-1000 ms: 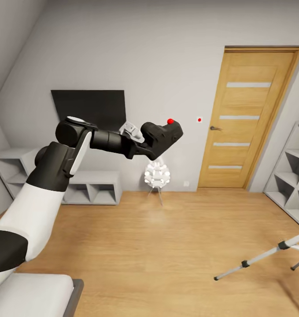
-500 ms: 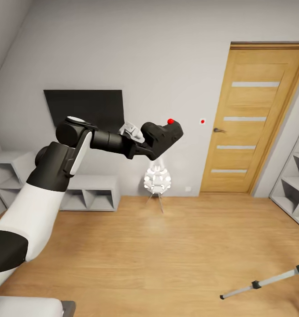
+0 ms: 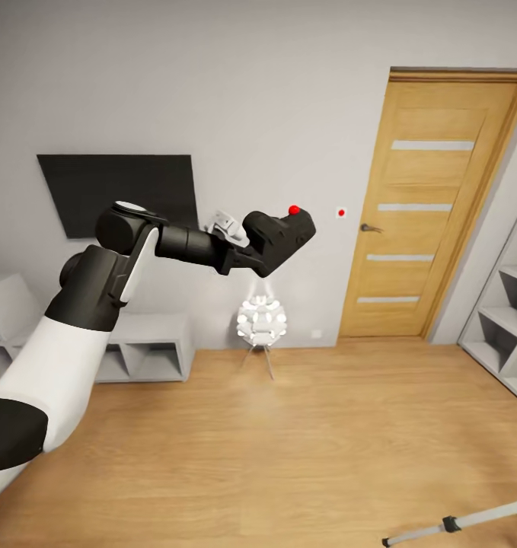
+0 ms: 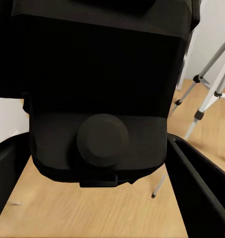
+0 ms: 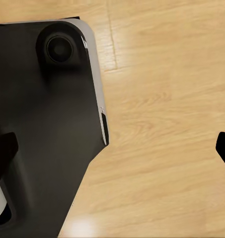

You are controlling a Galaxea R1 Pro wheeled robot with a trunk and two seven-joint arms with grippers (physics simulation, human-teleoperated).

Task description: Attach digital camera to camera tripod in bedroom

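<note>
My left gripper (image 3: 252, 250) is shut on the digital camera (image 3: 279, 234), a matte-black body with a red button (image 3: 294, 208) on top, held out at chest height ahead of me. In the left wrist view the digital camera (image 4: 100, 99) sits close between the two dark fingers (image 4: 204, 191). One silver-grey leg of the camera tripod (image 3: 462, 522) lies across the bottom right corner of the head view, and its thin legs (image 4: 207, 91) stand beyond the digital camera in the left wrist view. My right gripper (image 5: 112, 151) hangs open over my dark base and the plank floor.
A wooden door (image 3: 433, 205) is in the far wall at the right. A black wall panel (image 3: 117, 190) hangs above a low white shelf (image 3: 140, 350). A white spiky lamp (image 3: 260, 323) stands by the wall. A white cube shelf (image 3: 505, 304) lines the right side.
The whole head view has shifted, so the camera moved: the tripod leg has slid down to the bottom right edge and the bed corner has left the picture. The left arm keeps its pose.
</note>
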